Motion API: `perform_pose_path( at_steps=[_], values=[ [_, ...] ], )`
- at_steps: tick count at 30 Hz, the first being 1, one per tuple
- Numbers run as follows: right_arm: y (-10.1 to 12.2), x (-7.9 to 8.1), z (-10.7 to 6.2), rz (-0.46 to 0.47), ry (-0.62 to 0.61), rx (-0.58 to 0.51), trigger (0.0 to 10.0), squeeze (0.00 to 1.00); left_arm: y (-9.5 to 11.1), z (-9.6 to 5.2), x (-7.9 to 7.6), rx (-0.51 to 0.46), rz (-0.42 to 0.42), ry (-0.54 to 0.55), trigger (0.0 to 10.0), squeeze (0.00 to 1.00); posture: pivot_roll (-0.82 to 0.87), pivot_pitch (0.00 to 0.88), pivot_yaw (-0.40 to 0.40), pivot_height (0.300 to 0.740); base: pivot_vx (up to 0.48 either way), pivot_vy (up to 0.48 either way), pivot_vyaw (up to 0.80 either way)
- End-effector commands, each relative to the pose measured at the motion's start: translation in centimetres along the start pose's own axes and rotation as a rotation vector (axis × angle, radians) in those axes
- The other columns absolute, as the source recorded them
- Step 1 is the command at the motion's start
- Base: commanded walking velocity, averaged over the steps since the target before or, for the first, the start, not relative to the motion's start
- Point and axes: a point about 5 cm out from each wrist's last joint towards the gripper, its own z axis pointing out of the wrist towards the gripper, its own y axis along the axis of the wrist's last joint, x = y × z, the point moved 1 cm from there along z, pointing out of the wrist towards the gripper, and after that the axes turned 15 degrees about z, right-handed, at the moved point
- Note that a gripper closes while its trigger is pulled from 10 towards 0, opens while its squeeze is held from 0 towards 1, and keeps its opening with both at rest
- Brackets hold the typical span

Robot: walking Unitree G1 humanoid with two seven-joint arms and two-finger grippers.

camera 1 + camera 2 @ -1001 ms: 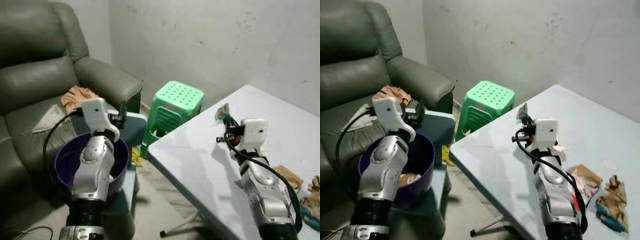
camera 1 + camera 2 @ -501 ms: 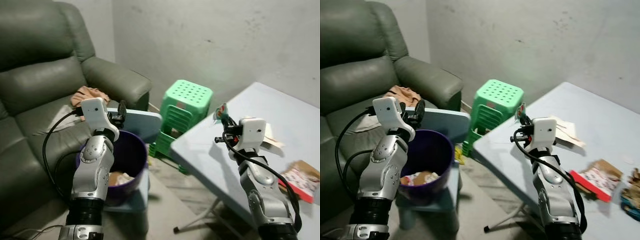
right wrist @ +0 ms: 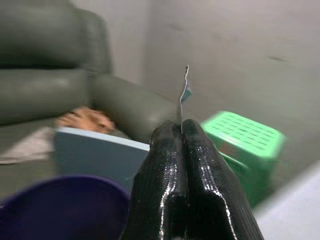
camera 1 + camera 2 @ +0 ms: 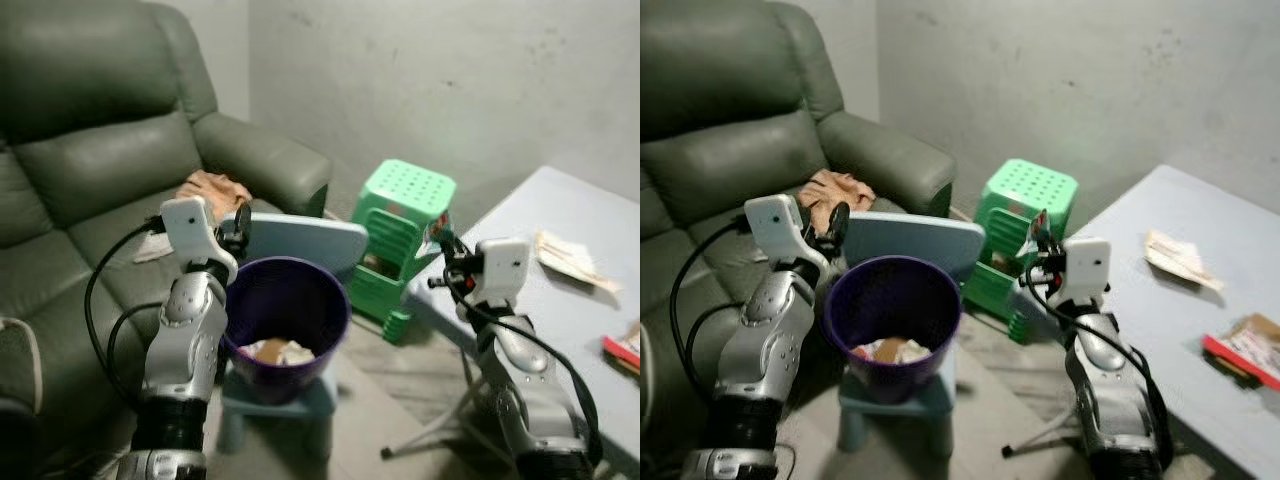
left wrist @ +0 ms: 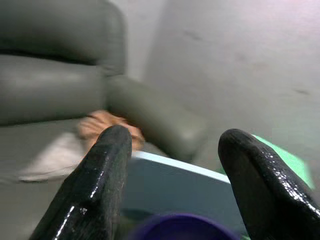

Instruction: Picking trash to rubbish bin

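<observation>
So this was the carry-to-the-bin step, as far as I could judge. The right tool (image 4: 1040, 243) was clenched on a thin scrap of wrapper (image 3: 184, 90), the little piece sticking up edge-on from between the closed fingers (image 3: 170, 165). It was held up in the air, right of the purple bin (image 4: 892, 305) and not over its mouth yet, with the green stool (image 4: 1028, 200) farther back behind it.

The bin sat on a small blue stool (image 4: 895, 400) in front of the grey sofa (image 4: 730, 130), and it already had some crumpled trash (image 4: 890, 350) at the bottom. The left tool (image 5: 170, 165) hung released, fingers apart with nothing between them, just at the bin's left rim.

More litter was waiting on the worktop (image 4: 1160, 310) off to the right: a flat paper piece (image 4: 1180, 258) farther back and a red packet (image 4: 1245, 350) nearer.

Next move, I'd say: swing the right tool left until the scrap was properly above the bin opening, then let go. It looked light and flat, so I'd bet it could flutter sideways or cling to a finger if dropped from too high.
</observation>
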Motion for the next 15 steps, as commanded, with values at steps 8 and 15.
perform_pose_path(
  at_steps=[8,15],
  values=[
    [0.4,-0.8,-0.3,-0.023,-0.012,0.003,10.0,0.0,0.0,-0.1,-1.4,0.01,-0.01,-0.038,10.0,0.0,0.07,0.0,-0.11,0.74,0.0,0.113,0.0],
    [-0.1,-1.3,-0.9,-0.055,0.031,0.05,10.0,0.0,-1.0,-0.8,-1.6,0.051,0.043,-0.108,10.0,0.0,0.08,0.0,-0.114,0.74,0.0,0.0,0.0]
  ],
)
